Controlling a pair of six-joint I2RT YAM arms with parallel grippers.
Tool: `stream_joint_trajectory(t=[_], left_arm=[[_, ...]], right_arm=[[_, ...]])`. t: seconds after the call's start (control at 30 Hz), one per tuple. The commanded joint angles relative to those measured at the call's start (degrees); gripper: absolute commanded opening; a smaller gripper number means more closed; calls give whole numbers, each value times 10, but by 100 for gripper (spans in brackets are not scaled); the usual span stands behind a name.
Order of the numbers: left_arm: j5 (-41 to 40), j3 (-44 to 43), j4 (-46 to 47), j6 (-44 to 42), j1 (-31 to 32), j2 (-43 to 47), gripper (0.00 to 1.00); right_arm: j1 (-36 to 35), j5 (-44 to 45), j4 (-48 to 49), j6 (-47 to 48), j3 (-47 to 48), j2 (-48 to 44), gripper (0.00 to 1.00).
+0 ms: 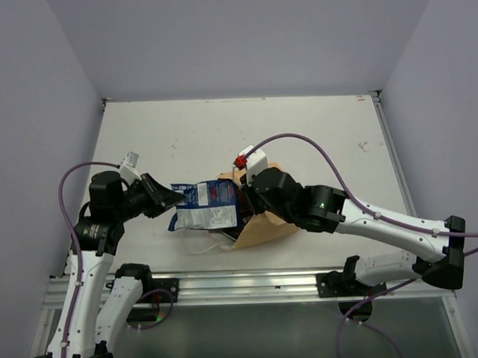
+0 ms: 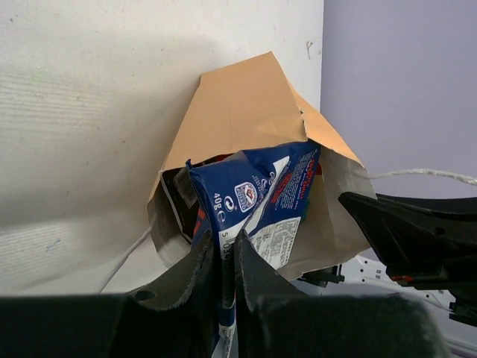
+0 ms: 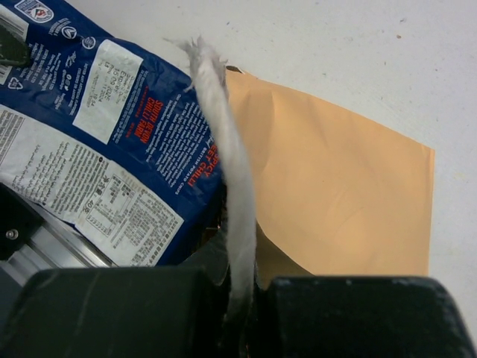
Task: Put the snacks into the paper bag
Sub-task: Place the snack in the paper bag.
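The tan paper bag (image 1: 260, 229) lies on its side mid-table, its mouth toward the left arm. A blue-white snack packet (image 1: 204, 205) has only its far end at that mouth. My left gripper (image 1: 174, 198) is shut on the packet's outer edge. In the left wrist view the packet (image 2: 257, 198) is pinched between my fingers (image 2: 223, 265) and reaches the bag's mouth; a dark packet edge (image 2: 182, 195) shows inside. My right gripper (image 1: 243, 196) is shut on the bag's white cord handle (image 3: 223, 127), which runs up from the jaws (image 3: 238, 294) beside the bag (image 3: 343, 171) and the packet (image 3: 97, 127).
An aluminium rail (image 1: 250, 285) runs along the table's near edge behind the arm bases. The bag's other white cord (image 1: 198, 247) lies looped on the table in front of the bag. Lilac walls close off the left, the right and the back.
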State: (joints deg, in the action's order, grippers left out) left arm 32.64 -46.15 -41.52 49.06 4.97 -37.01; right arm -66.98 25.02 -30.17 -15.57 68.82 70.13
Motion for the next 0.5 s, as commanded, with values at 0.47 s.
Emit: stream_joint_trajectory(t=[0.47], left_arm=[[-19, 18, 89, 91, 7, 15, 0]], right_arm=[[-26, -2, 51, -33, 23, 15, 0]])
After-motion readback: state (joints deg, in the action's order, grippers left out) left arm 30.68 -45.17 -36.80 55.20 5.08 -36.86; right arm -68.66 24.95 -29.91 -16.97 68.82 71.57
